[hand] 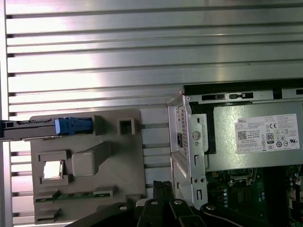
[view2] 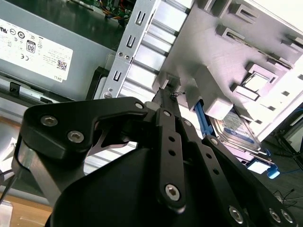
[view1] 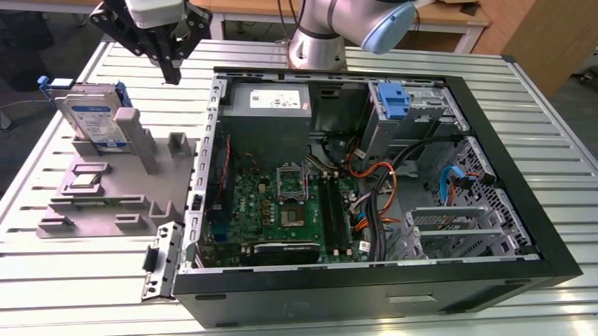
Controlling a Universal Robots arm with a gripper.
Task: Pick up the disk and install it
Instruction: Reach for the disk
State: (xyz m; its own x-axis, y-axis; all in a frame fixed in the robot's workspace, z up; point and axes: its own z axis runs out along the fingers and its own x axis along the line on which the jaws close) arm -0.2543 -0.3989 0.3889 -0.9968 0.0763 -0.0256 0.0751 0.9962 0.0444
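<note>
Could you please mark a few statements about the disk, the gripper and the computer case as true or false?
1. The disk stands on edge in the grey fixture. True.
2. The gripper holds the disk. False: it hangs shut and empty, apart from the disk.
3. The computer case lies open, with its motherboard showing. True.
4. The blue bracket lies on the grey fixture. False: it sits inside the computer case.
</note>
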